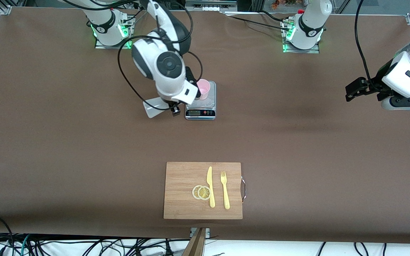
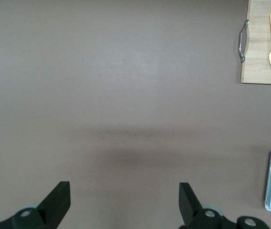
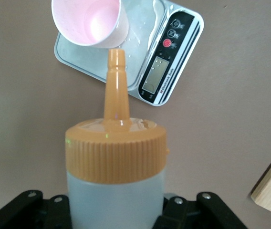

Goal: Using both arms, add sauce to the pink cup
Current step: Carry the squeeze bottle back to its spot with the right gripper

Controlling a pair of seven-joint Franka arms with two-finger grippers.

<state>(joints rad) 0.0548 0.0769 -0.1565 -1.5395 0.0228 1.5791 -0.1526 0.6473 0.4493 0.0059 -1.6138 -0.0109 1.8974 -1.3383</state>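
We see the right end effector (image 3: 114, 214) clamped around the translucent whitish squeeze bottle with a ribbed orange nozzle cap (image 3: 115, 157), holding it in the air beside the small grey kitchen scale with a black display strip (image 1: 200, 106). In the right wrist view the bottle's orange nozzle points toward the small pale pink plastic cup (image 3: 88, 21), its tip just short of the cup's rim; we cannot tell whether they touch. The pink cup stands on the scale's tray, at the tray's edge nearest the arm bases, and the scale sits in the middle of the brown desk (image 1: 66, 149), somewhat toward the edge where the arm bases stand. In the front view the bottle is hidden by the right arm's wrist. The left end effector (image 1: 356, 89) hangs with its black fingers (image 2: 57, 200) spread wide and nothing between them, over bare desk close to the left arm's end, where that arm waits. Near the desk's edge closest to the front camera lies a rectangular bamboo cutting board with a metal handle (image 1: 183, 177), carrying a yellow plastic knife (image 1: 210, 186), a yellow plastic fork (image 1: 224, 189) and two thin lemon slices (image 1: 201, 192) touching the knife.
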